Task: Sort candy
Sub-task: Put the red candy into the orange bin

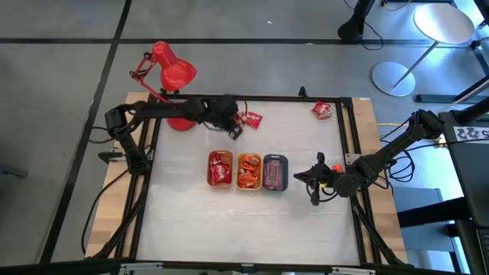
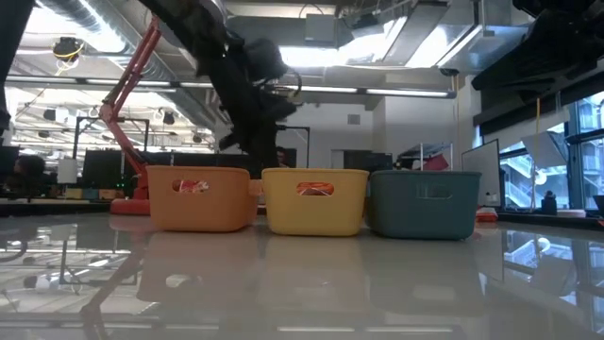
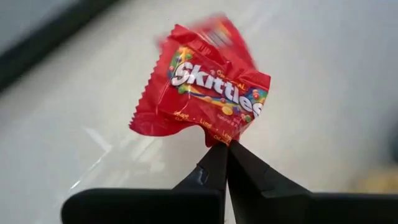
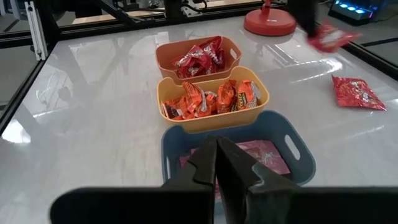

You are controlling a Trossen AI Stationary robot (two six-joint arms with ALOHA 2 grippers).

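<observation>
Left wrist view: your left gripper (image 3: 227,144) has its jaws pinched tight on the bottom edge of a red Skittles packet (image 3: 202,87), which hangs clear above the table (image 3: 323,74). The packet's long axis runs across the jaws, its body beyond the fingertips. In the high view that gripper (image 1: 229,122) sits near the far edge, by the red lamp (image 1: 172,72). The orange tray (image 1: 220,169) holding matching red packets lies nearer you than the gripper and close by, so your carry is short, I'd say. The yellow tray (image 1: 249,171) and grey tray (image 1: 276,173) follow in the same row. One more red packet (image 1: 251,118) lies just beside the left gripper; another (image 1: 322,110) sits near the far right corner, closer to your right arm. Your right gripper (image 1: 315,182) waits beside the grey tray, jaws closed on nothing. Table is glossy white and reflective; room behind is an open lab with monitors.
</observation>
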